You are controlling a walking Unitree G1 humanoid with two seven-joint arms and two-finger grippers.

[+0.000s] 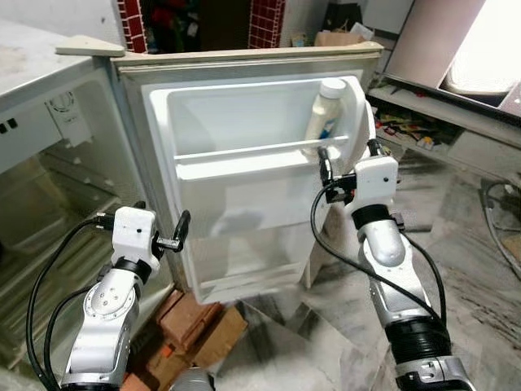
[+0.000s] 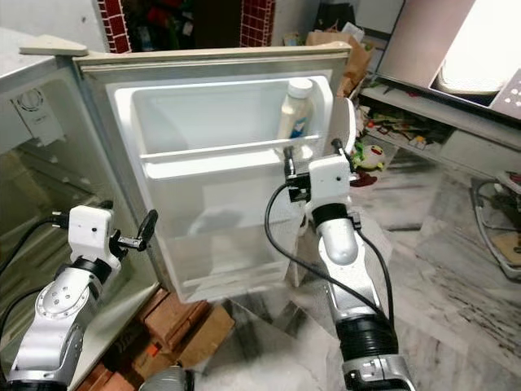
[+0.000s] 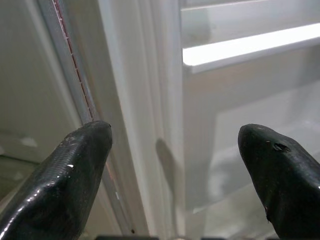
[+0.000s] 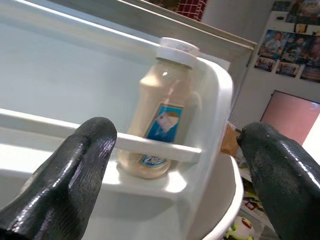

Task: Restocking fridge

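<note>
Fridge door (image 1: pixel 244 187): swung open, ahead of both end effectors.
Right end effector (image 1: pixel 348 159): fingers spread wide, holding nothing, just below door shelf rail (image 1: pixel 260 151).
Left end effector (image 1: pixel 167 230): fingers wide, at door's hinge-side edge.
Bottle (image 1: pixel 326 110): upright behind rail, just above right end effector.

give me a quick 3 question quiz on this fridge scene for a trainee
1. True or false: the bottle stands on the top shelf of the open fridge door.
2. Which gripper is nearest the bottle? A) left B) right
3. Fill in: the bottle's cap is ____.

Key: 1 true. 2 B, the right gripper, open, just below the shelf rail; the left gripper, also open, is by the door's hinge edge. 3 white.
</note>
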